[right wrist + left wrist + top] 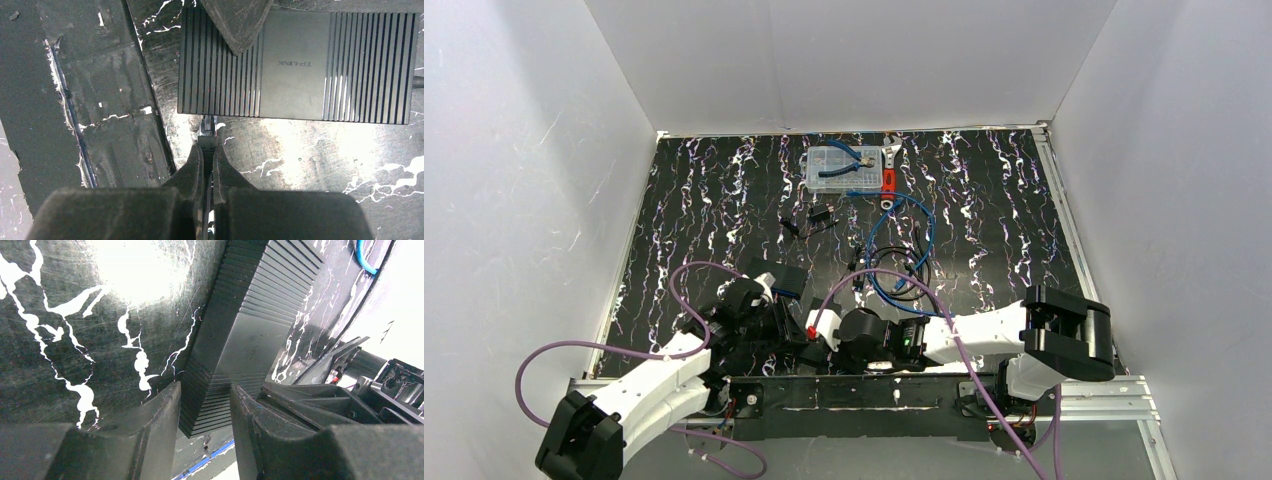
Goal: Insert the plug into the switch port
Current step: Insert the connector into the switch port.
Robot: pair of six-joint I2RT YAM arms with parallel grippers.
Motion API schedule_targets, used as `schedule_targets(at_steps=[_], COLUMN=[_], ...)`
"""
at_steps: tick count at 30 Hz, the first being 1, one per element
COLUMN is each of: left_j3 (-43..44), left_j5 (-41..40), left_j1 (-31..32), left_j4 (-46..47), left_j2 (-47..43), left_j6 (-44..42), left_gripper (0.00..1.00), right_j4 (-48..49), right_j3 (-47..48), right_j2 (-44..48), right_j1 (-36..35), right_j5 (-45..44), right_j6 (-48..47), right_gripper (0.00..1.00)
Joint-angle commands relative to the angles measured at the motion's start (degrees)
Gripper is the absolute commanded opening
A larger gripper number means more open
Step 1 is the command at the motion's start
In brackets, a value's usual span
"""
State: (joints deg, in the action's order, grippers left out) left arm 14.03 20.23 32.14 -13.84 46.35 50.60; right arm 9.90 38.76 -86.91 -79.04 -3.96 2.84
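**Black marbled tabletop, plug right up against the switch**

Black tabletop [724, 200] with white squiggly veins, white walls [844, 60] boxing it in on three sides. All the action is down at the near edge, just left of centre.

The plug [206, 127] has its tip right at the long near edge of the switch [300, 65], close to one end. From the right wrist view I honestly can't tell if it's gone in or is just butting against the edge. The switch is held tilted off the table, ribbed top up, logo in the smooth middle patch.

The right gripper [207, 150] is pinched tight on the plug, with the fingers nearly together and only the plug's tip poking out in front.

The left gripper [205, 389] comes in from the other side. Its fingers straddle the end of the switch and look clamped on it, and one left finger [240, 25] shows over the ribbed end in the right wrist view.

Further out, a blue cable [902, 240] loops around mid-table, tangled with some black leads. Well back near the far wall there's a clear parts box [829, 175] with blue-handled pliers [849, 162] lying on it, and a red-handled wrench [888, 180] just beside the box. Purple cables [694, 275] arc over both arms.
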Motion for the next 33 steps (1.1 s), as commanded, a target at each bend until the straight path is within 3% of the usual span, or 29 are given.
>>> schedule_targets(at_steps=[1,27,33], left_j3=[-2.0,-3.5,1.2], left_j5=[8.2,9.2,5.3], left_j1=[2.0,2.9,2.9], left_j4=[-1.3,0.7,-6.0], left_j2=[-0.1,-2.6,-2.8], left_j6=[2.0,4.5,1.5], left_gripper=[0.37,0.35,0.49], right_j4=[17.1,21.4,14.2], right_j3=[2.8,7.6,5.1], right_j2=[0.5,-2.0,0.7], right_j1=[1.9,4.6,4.6], right_j5=[-2.7,0.5,2.4], right_j6=[0.4,-0.5,-1.4], right_gripper=[0.01,0.01,0.01])
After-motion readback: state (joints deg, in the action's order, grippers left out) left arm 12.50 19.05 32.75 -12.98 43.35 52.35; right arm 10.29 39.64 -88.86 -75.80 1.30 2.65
